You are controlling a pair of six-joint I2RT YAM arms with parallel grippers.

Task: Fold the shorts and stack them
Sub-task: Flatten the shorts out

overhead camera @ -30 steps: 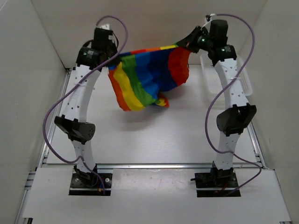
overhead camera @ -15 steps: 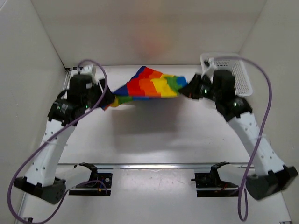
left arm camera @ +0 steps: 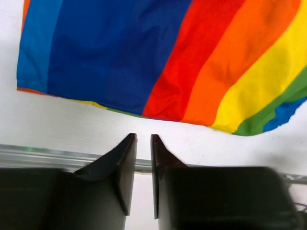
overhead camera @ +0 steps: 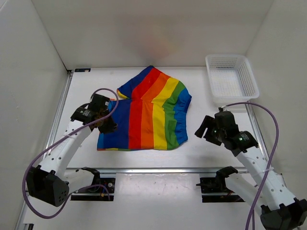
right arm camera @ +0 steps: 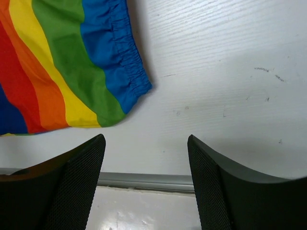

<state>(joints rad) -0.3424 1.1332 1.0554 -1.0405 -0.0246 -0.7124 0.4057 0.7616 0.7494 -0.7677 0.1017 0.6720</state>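
The rainbow-striped shorts [overhead camera: 148, 112] lie spread flat on the white table, waistband to the right and hems toward the left. My left gripper [overhead camera: 109, 128] hovers over their dark blue left edge. In the left wrist view its fingers [left arm camera: 143, 139] stand a narrow gap apart with nothing between them, just short of the shorts' side edge. My right gripper [overhead camera: 204, 128] hangs to the right of the shorts, apart from them. Its jaws [right arm camera: 146, 141] are wide open and empty, above bare table beside the blue elastic waistband [right arm camera: 72, 72].
An empty white mesh basket [overhead camera: 231, 79] stands at the back right corner. An aluminium rail [overhead camera: 153, 169] runs along the table's near edge, just under both grippers. White walls close in the left, right and back sides.
The shorts, held stretched in the air between both grippers, have been let go and now lie flat. Both arms dropped and drew back toward the near edge, jaws parted.
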